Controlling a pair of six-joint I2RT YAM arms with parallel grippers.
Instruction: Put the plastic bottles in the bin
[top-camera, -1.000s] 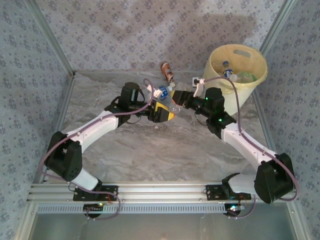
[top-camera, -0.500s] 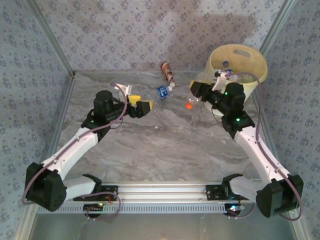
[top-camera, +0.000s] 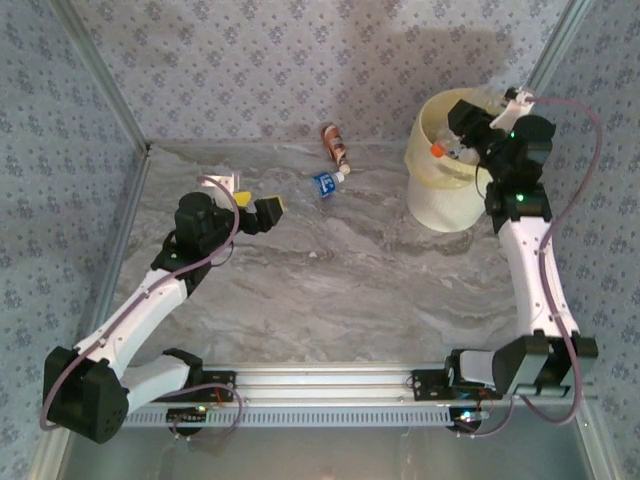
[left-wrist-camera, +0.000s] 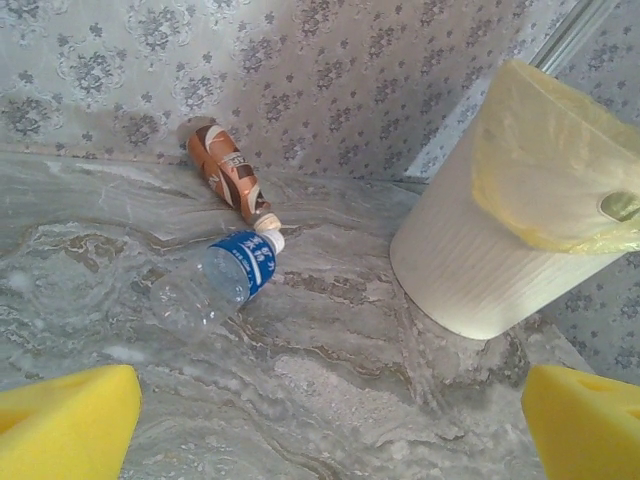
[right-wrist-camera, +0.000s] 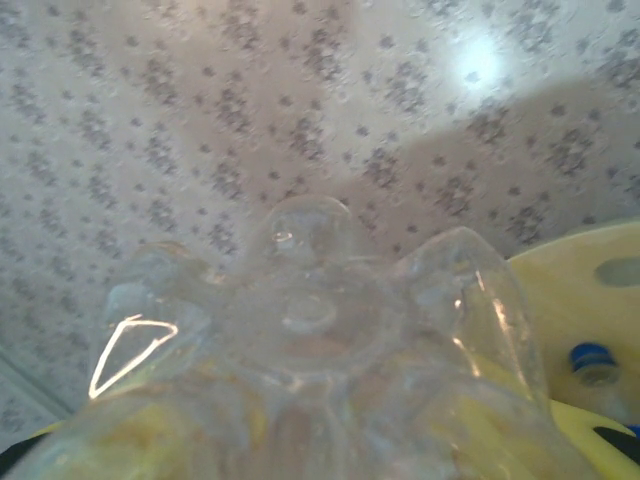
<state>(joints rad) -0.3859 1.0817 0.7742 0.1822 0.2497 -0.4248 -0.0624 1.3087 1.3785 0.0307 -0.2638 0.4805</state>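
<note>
Orange-capped bottle (top-camera: 445, 151) hung over the bin (top-camera: 437, 205); two more lay on the desk (top-camera: 350, 290).
Right fingers (top-camera: 463, 122) clamped it; left fingers (left-wrist-camera: 70, 420) stood apart, facing the blue-label bottle (left-wrist-camera: 222, 285) and brown-label bottle (left-wrist-camera: 225, 172).

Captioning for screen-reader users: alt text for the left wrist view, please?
A clear blue-labelled bottle lies on its side on the marbled table, a brown-labelled bottle just behind it by the wall. The pale yellow bin stands at right; the open left gripper's yellow fingers fill the bottom corners.
</note>
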